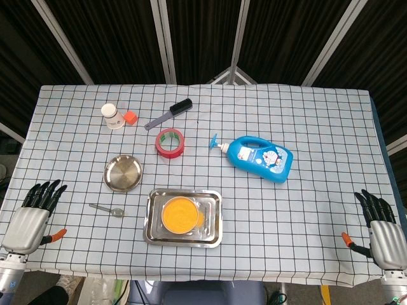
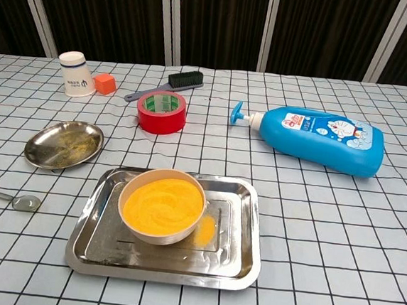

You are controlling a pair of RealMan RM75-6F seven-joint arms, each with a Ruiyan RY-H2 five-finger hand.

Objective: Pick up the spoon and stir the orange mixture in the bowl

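Observation:
A small metal spoon (image 1: 108, 209) lies flat on the checked cloth left of the tray, also low at the left of the chest view as the spoon (image 2: 7, 197). A bowl of orange mixture (image 1: 180, 214) stands in a steel tray (image 1: 213, 222); the chest view shows the bowl (image 2: 162, 206) in the tray (image 2: 243, 234), with some orange spilled beside it. My left hand (image 1: 33, 219) hovers at the table's near left edge, fingers apart, holding nothing, well left of the spoon. My right hand (image 1: 383, 232) hovers at the near right edge, also empty. Neither hand shows in the chest view.
A round steel plate (image 1: 123, 173) lies behind the spoon. Further back are a red tape roll (image 1: 170, 142), a black brush (image 1: 169, 114), a white cup (image 1: 112, 116) and an orange block (image 1: 130, 117). A blue bottle (image 1: 259, 157) lies on its side at the right.

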